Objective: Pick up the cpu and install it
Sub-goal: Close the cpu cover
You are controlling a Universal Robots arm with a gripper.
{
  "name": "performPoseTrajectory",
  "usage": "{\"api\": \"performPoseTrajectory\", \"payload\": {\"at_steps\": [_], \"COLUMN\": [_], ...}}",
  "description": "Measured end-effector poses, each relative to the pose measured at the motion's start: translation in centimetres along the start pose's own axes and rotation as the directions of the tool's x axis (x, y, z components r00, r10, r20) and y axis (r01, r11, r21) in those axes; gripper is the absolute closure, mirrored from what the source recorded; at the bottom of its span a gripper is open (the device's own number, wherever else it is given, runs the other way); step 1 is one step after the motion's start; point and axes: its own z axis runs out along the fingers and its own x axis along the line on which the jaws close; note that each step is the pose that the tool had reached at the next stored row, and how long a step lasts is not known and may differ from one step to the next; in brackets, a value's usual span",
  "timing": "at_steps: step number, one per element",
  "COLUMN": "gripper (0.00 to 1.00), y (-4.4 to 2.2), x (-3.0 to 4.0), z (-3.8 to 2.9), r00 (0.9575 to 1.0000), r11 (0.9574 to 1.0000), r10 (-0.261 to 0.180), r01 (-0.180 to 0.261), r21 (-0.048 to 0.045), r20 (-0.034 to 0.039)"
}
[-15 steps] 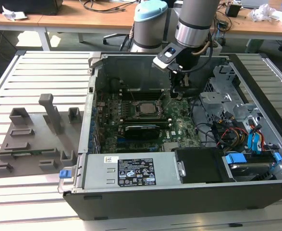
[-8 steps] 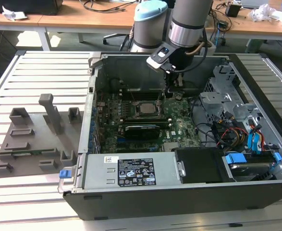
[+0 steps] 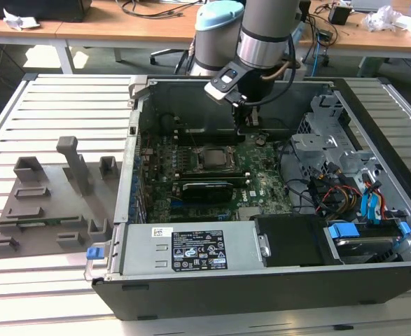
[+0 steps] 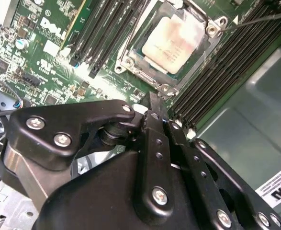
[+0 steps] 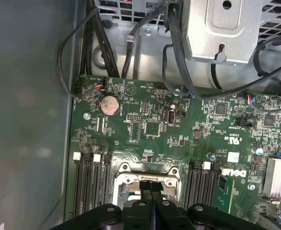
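1. Your black two-finger gripper (image 4: 152, 108) hangs low over the green motherboard (image 5: 150, 129). Its fingers are pressed together with nothing between them, and the tips sit just beside the square metal socket frame (image 4: 126, 62). With the tips that near, I judge that any drop or sideways drift would strike the frame or the chip inside it.
2. Long black memory slots (image 4: 104, 28) flank the frame on both sides. A closed fingertip dragged across them could catch a latch or scrape the board.
3. Black cables (image 5: 171, 52) loop close to the board's edge beside the grey metal drive cage (image 5: 221, 28). The arm's body could snag them if it swung that way.
4. You cannot tell from these views whether the frame is latched down. If it is not, a knock could shift the chip in its seat.
5. The cpu (image 4: 174, 40), a small flat square chip with a pale silver-grey metal top, lies inside the socket frame near the middle of the board, not in the gripper. Its top looks matte, with a faint warm-tinted smear across it. Its edges run square to the frame, and it shows no visible tilt.
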Motion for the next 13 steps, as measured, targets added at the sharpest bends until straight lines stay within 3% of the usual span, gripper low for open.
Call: {"api": "performPoseTrajectory", "payload": {"at_steps": [3,6,8,10,13], "gripper": [0.89,0.89,0.89,0.89,0.89], "y": [-0.52,-1.35,-2.93,-4.04,-4.62], "x": [0.06,0.16,0.34,0.47,0.56], "z": [0.22,0.87,1.67,2.36,3.13], "r00": [1.0000,1.0000,1.0000,1.0000,1.0000], "r11": [1.0000,1.0000,1.0000,1.0000,1.0000], "r10": [0.000,0.000,0.000,0.000,0.000], "r01": [0.000,0.000,0.000,0.000,0.000], "r21": [0.0000,-0.0001,0.0000,0.0000,0.0000], "r20": [0.0001,0.0001,0.0000,-0.0001,0.0001]}}
